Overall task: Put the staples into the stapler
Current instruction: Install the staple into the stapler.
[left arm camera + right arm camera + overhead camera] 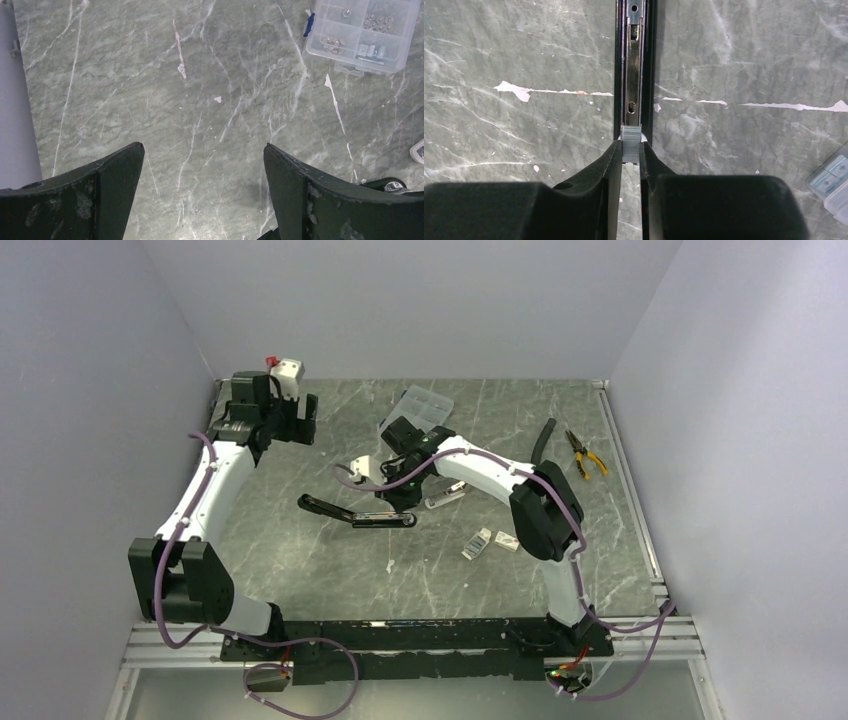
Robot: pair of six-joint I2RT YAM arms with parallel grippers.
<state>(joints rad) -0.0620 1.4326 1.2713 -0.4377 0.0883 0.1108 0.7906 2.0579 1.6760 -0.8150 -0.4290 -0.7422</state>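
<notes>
The black stapler [352, 516] lies opened flat mid-table. Its metal channel [634, 60] runs straight away from my right gripper [630, 146]. That gripper is shut on a short silvery strip of staples [631, 145], pinched between the fingertips directly over the near end of the channel. The white staple box sleeve [477, 543] and tray [507, 541] lie to the right of the stapler. My left gripper [202, 147] hangs open over bare marble at the back left [292, 418], with nothing between its fingers.
A clear compartment case [425, 405] [362, 32] sits at the back centre. Yellow-handled pliers [586, 455] and a black tool [543, 440] lie at the back right. A small silvery item [445, 497] rests under the right forearm.
</notes>
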